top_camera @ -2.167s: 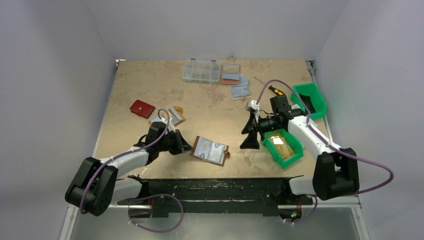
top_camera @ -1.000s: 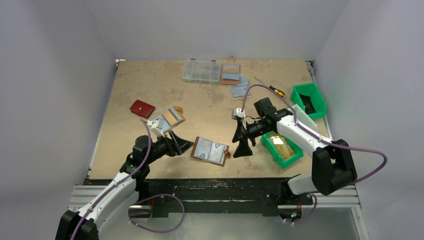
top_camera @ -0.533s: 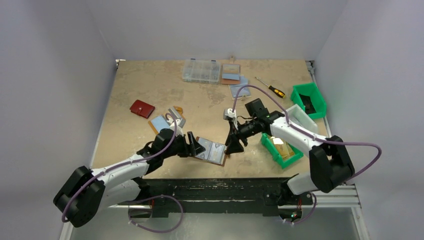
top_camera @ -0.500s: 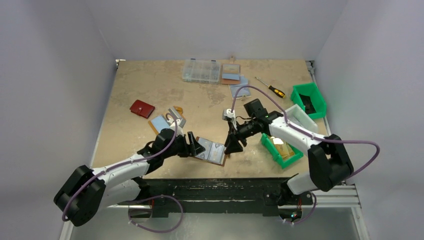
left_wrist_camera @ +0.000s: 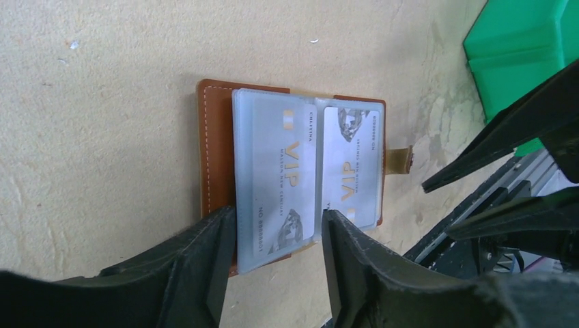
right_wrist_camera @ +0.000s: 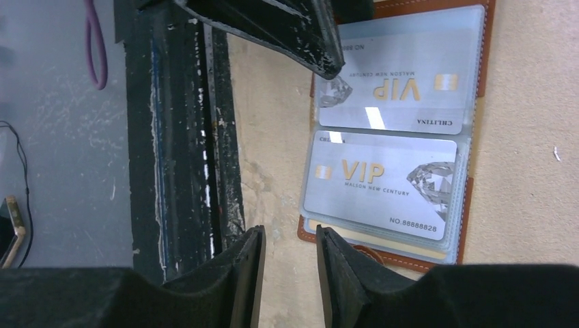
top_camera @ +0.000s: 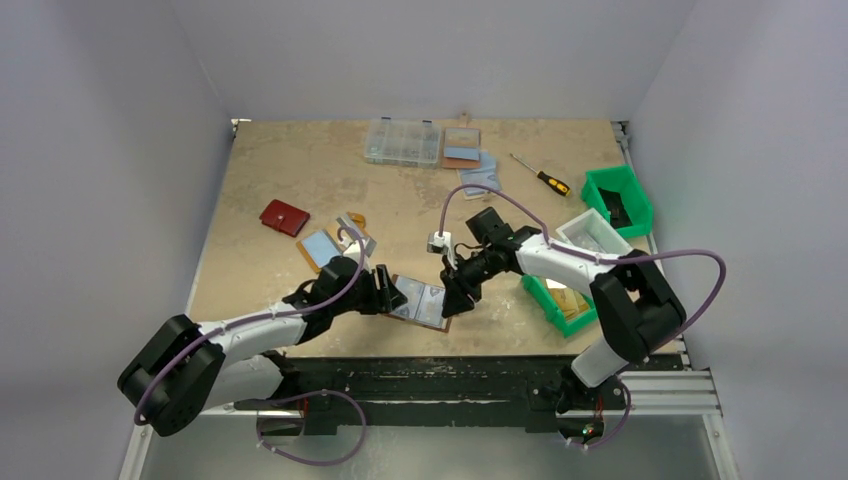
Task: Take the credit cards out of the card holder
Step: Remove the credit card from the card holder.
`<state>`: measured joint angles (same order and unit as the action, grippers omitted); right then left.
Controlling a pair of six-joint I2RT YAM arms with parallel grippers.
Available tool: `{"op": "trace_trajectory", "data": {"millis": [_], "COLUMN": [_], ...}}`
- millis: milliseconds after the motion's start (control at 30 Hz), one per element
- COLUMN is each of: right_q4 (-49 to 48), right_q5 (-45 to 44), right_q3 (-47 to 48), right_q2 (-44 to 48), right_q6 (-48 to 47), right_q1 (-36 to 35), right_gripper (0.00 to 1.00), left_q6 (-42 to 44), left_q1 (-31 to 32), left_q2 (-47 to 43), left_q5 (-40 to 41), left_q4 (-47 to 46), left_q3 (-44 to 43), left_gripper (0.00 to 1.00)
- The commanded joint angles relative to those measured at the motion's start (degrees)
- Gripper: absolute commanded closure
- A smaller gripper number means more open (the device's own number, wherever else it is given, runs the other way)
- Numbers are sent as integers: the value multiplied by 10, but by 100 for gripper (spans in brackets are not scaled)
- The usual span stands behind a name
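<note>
Left tool (left_wrist_camera: pixel 276 219), bottom of my left wrist view: jaws apart, astride the near end of one clear sleeve. Whether they pinch it I cannot tell.

Right tool (right_wrist_camera: pixel 289 236), bottom of my right wrist view: jaws narrowly apart, bare bench (right_wrist_camera: pixel 532 205) showing in the gap, nothing held, just beside the holder's edge.

The card holder (left_wrist_camera: pixel 215 150) lies open and flat on the bench, low centre of the top view, between my two tools, with its snap tab (left_wrist_camera: pixel 399 158) sticking out.

Two silvery credit cards (left_wrist_camera: pixel 283 157) sit in its sleeves, one per leaf. Legible: "VIP" in gold, "MALSON NEW CENTURY", "NO.88888828", "CHLITINA", plus a diamond graphic. A pale gold edge shows under one sleeve.

Beyond, in the top view: green bin (top_camera: pixel 565 300) right, red wallet (top_camera: pixel 284 217) left, clear compartment box (top_camera: pixel 402 142) and screwdriver (top_camera: pixel 540 176) near the top.
</note>
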<state>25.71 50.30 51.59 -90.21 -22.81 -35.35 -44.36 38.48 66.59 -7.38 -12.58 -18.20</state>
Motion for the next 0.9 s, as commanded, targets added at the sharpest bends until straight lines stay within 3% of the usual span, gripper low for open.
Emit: {"op": "trace_trajectory", "data": {"millis": [0,267,567,700,867], "right_q4": [-18,-27,-22,-22,-4], "right_q5": [-29,-64,-73,-66,-1], "right_q3": [25,32,41,45,58], "right_q2": [-10,-29,-44,-41,-35], "right_q6": [27,50,55,61,57], "right_q1": [-8,-11,-14,-14,-13], "right_gripper": [61,67,72,72,71], "left_q6": [-1,-24,-24,-27,-74], "left_q1": [5,7,10,10,10], "left_q2": [0,17,72,76,22], "left_q5": [-17,-43,-46,-45,-34], "left_q4": [-51,-109,-129,-134,-187], "left_q3": [-15,-3,-10,-11,30], "left_gripper": [50,73,75,100,100]}}
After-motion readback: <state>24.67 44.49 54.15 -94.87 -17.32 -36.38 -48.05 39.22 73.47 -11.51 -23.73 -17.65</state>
